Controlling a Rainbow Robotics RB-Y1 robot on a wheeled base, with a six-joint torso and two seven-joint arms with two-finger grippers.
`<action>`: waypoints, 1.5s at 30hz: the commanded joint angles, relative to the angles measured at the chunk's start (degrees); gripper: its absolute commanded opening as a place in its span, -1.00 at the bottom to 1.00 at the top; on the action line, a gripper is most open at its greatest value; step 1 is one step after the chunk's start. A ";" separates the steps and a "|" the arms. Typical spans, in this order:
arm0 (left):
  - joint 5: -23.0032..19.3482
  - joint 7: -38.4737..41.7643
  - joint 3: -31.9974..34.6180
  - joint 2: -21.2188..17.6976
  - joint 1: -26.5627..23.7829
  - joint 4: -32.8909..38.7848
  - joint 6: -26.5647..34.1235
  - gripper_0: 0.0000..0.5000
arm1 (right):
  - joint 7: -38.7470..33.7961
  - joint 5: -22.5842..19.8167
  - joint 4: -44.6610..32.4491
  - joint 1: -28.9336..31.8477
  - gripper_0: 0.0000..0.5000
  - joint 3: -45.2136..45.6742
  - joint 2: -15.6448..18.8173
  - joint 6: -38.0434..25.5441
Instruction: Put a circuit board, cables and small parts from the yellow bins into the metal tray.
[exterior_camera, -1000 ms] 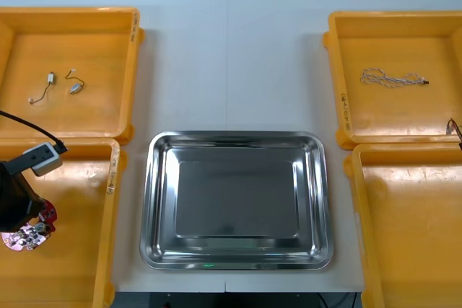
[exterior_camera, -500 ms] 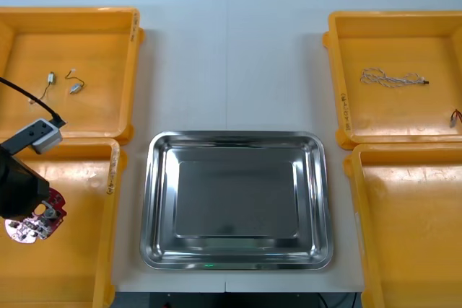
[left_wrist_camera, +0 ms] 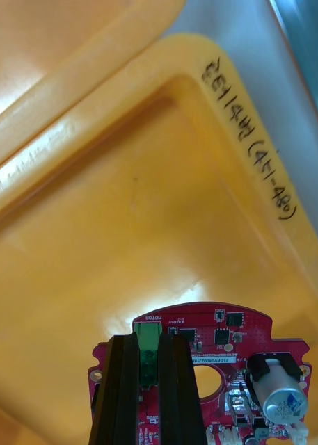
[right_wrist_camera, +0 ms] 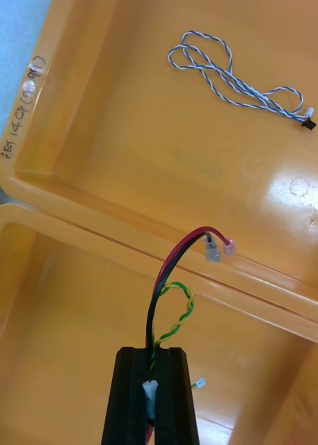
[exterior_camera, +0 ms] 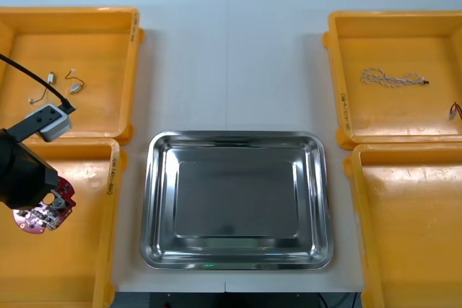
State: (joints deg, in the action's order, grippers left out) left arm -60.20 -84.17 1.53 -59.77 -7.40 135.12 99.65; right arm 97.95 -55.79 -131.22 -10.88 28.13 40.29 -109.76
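My left gripper (exterior_camera: 49, 203) is over the near-left yellow bin (exterior_camera: 86, 257), shut on a round red circuit board (exterior_camera: 43, 213). In the left wrist view its fingers (left_wrist_camera: 124, 389) pinch the green connector on the circuit board (left_wrist_camera: 228, 348), above the bin floor. In the right wrist view, my right gripper (right_wrist_camera: 150, 393) is shut on a red and yellow cable (right_wrist_camera: 174, 278), which rises over the wall between the two right bins. The cable's tip (exterior_camera: 455, 110) shows at the front view's right edge. The metal tray (exterior_camera: 237, 200) lies bare at the table's middle.
A twisted blue and white cable (exterior_camera: 390, 77) (right_wrist_camera: 228, 76) lies in the far-right bin (exterior_camera: 390, 124). Two small metal parts (exterior_camera: 76, 86) with thin leads rest in the far-left bin (exterior_camera: 108, 34). The near-right bin (exterior_camera: 411, 236) stands beside the tray.
My left gripper has moved right and toward the far side with the circuit board in it. The red and yellow cable's tip at the right edge has shifted farther away.
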 commanded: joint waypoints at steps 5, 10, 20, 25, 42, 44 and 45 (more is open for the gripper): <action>0.08 11.49 1.73 4.22 -3.32 3.58 3.36 -1.00 | -0.21 0.95 -1.06 -1.78 -1.00 0.34 -0.21 -0.24; 0.96 12.28 1.73 6.86 -4.20 4.45 6.26 -1.00 | 0.22 0.42 -1.14 -2.13 -1.00 -0.27 -0.21 -0.24; 5.26 13.60 1.02 13.54 -5.87 5.42 10.35 -1.00 | 0.84 -0.55 -1.14 -2.74 -1.00 -1.06 -0.21 -0.24; 9.31 14.21 -0.82 16.35 -6.40 5.33 10.35 -1.00 | 0.93 -0.99 -1.14 -2.92 -1.00 -1.41 -0.21 -0.24; 20.56 18.69 -8.82 25.32 -9.74 5.33 10.35 -1.00 | 1.19 -1.69 -1.06 -3.01 -1.00 -1.59 -0.21 -0.24; 21.44 19.40 -9.88 26.20 -9.91 5.33 10.35 -1.00 | 1.19 -1.78 -1.06 -3.09 -1.00 -1.59 -0.30 -0.24; 21.70 19.57 -10.05 26.46 -10.00 5.33 10.35 -1.00 | 1.19 -1.78 -1.14 -3.01 -1.00 -1.59 -0.21 -0.24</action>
State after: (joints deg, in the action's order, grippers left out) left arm -40.03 -72.04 -6.58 -35.25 -15.20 138.63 109.58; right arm 97.97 -56.93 -131.22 -12.34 27.40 40.28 -109.77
